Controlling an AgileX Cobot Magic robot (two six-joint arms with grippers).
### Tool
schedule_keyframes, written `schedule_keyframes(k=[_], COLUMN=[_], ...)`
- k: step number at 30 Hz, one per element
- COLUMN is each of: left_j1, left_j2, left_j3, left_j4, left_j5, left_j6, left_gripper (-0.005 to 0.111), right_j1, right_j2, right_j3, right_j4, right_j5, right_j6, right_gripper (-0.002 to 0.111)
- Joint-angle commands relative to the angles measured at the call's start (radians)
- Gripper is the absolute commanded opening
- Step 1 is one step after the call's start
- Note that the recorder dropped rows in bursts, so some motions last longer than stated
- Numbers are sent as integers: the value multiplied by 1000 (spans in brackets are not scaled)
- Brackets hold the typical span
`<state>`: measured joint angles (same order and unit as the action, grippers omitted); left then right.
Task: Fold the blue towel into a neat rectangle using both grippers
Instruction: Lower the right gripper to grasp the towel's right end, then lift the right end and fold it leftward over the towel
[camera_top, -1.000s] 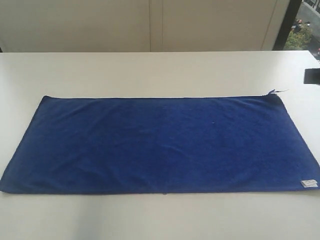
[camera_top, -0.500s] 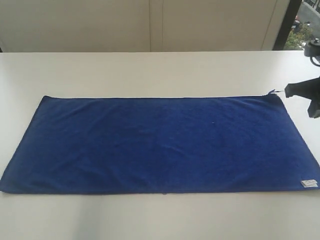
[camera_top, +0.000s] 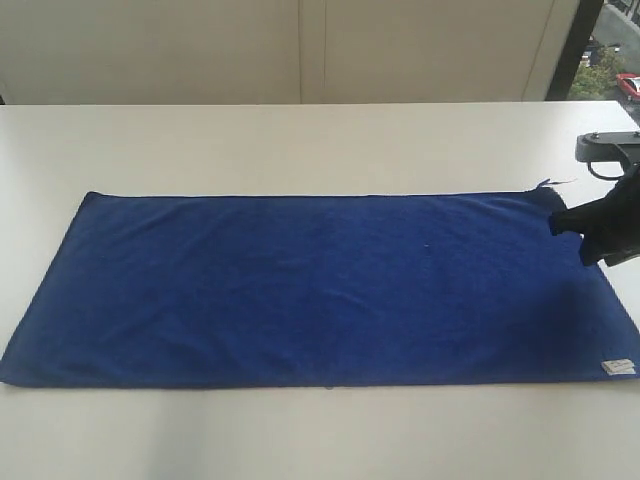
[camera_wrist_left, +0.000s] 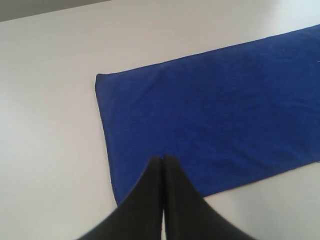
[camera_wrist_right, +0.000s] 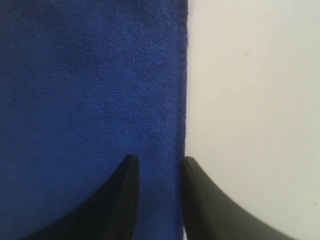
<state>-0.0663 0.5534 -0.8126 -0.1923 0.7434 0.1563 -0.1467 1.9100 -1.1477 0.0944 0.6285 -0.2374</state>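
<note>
The right gripper (camera_wrist_right: 157, 161) is holding its fingers spread. A strip of the blue towel (camera_wrist_right: 90, 75) is showing in the gap between them, and bare table (camera_wrist_right: 250, 100) is lying just outside one finger. The left gripper (camera_wrist_left: 163, 159) is keeping its fingers pressed together, empty, with the towel's other end spreading out ahead of it.

As I judge it, closing the right fingers this near the hem is risking a thin pinch that slips off, or a drag that skews the flat sheet. The shut left fingers are not yet able to take a corner.

Only the right wrist view is showing the hem alignment. Only the exterior view is showing the whole towel lying flat, with its white tag (camera_top: 620, 367) and loose thread (camera_top: 552, 183). Neither is settling whether the fingers are touching cloth.
</note>
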Motion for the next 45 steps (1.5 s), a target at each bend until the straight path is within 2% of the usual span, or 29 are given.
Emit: schedule_keyframes(k=[1, 17, 20, 22, 23, 25, 38, 43, 45], left_j1=[-1, -1, -1, -1, -1, -1, -1, -1, -1], left_j2=[-6, -6, -6, -6, -6, -6, -6, -6, -6], left_j3=[5, 5, 5, 5, 5, 5, 5, 5, 5], left_j4=[-7, -7, -7, -7, -7, -7, -7, -7, -7], left_j5=[8, 8, 8, 8, 8, 8, 8, 8, 8], left_j6=[-1, -1, -1, -1, -1, 1, 1, 1, 1], left_gripper=[0, 0, 0, 0, 0, 0, 0, 0, 0], right_j1=[-5, -5, -5, -5, -5, -7, -207, -224, -196], right_j2=[19, 96, 101, 101, 101, 101, 93, 72, 27], right_j3=[-8, -8, -8, -8, -8, -8, -107, -109, -125], right_j4=[0, 0, -2, -13, -34, -80, -315, -240, -192], right_j5=[-48, -52, -47, -45, -45, -45, -71, -99, -95], right_j6=[-25, -78, -84, -84, -80, -71, 243, 237, 212], right_gripper=[34, 33, 24, 14, 5, 0, 0, 0, 0])
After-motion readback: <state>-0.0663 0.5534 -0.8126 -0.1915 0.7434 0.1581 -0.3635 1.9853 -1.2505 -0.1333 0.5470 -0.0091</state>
